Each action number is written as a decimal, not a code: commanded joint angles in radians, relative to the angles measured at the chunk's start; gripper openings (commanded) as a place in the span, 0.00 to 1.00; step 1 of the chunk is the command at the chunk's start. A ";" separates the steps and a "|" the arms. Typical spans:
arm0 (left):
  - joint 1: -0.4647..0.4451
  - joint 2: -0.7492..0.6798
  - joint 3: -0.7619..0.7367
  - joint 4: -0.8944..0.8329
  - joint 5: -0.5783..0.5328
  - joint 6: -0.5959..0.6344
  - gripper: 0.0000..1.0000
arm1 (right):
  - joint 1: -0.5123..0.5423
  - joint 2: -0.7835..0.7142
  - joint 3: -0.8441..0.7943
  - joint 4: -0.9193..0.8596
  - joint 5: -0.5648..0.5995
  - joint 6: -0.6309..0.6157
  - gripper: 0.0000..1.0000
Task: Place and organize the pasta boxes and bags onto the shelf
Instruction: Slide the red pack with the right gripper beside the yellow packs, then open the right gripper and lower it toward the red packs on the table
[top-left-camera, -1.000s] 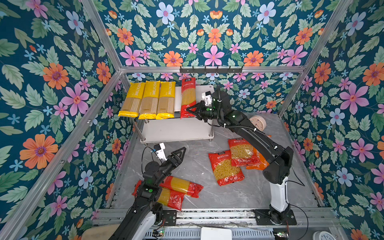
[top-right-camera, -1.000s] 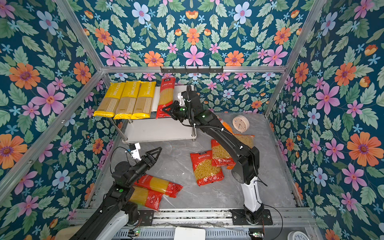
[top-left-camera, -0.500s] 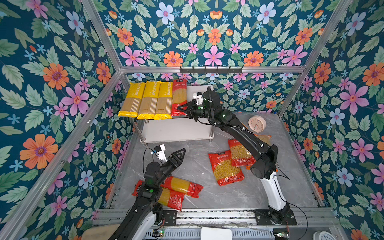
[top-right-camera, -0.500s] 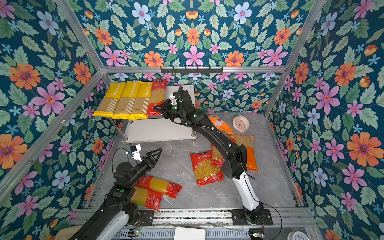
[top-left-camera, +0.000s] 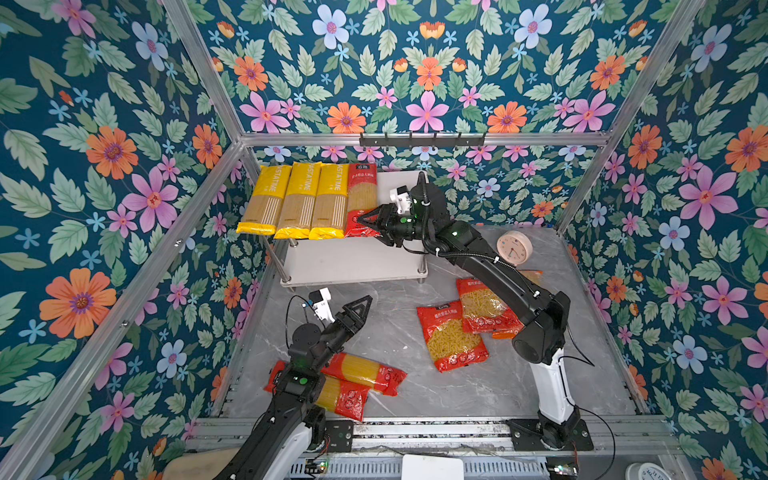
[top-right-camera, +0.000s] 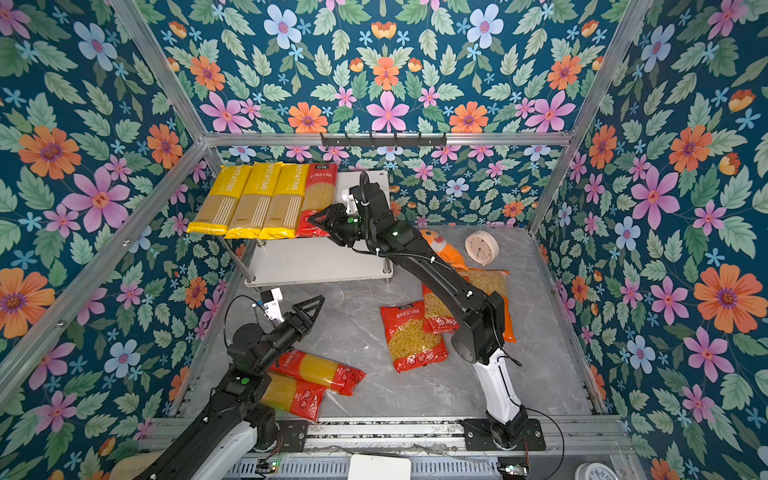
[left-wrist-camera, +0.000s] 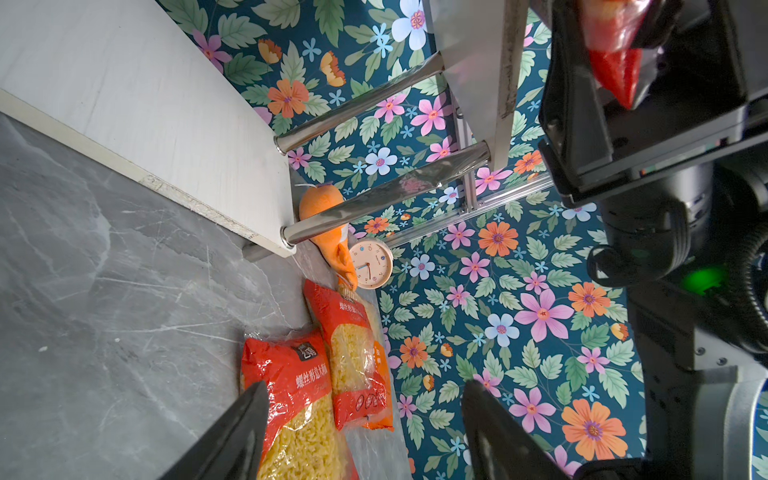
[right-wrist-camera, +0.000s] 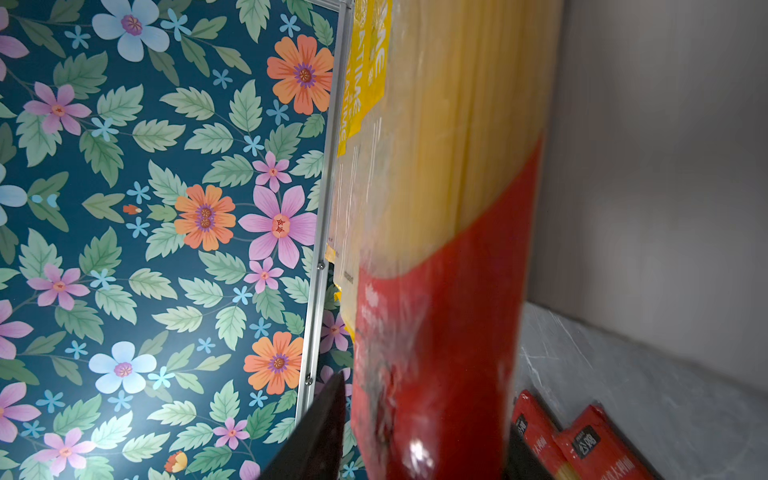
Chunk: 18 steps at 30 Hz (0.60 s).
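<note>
Hanging past the top board's 6 o'clock edge, the red spaghetti pack (top-left-camera: 360, 195) lies on the shelf (top-left-camera: 353, 262) just beside three yellow spaghetti packs (top-left-camera: 300, 199), at 11 o'clock of the table (top-left-camera: 436, 395). The right gripper (top-left-camera: 371, 222) has its jaws set around the pack's near end; whether they pinch it or stand slack I cannot tell. If that gripper backs away while plastic clings to a finger, the pack may be dragged off the edge, or skew into its yellow neighbours, which overhang too. The left gripper (top-left-camera: 353, 309), jaws wide and empty, hovers at 7 o'clock above two red spaghetti packs (top-left-camera: 365, 372); short-pasta bags (top-left-camera: 451, 336) lie at 4 o'clock.
</note>
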 joint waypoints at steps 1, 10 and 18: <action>0.000 -0.005 -0.001 0.028 0.006 -0.005 0.76 | -0.001 -0.039 -0.053 0.058 -0.019 -0.021 0.51; -0.001 0.013 0.028 0.002 0.015 0.026 0.76 | -0.008 -0.204 -0.308 0.111 -0.018 -0.108 0.58; 0.019 0.046 0.157 -0.212 -0.007 0.185 0.78 | 0.031 -0.414 -0.645 0.056 0.081 -0.306 0.58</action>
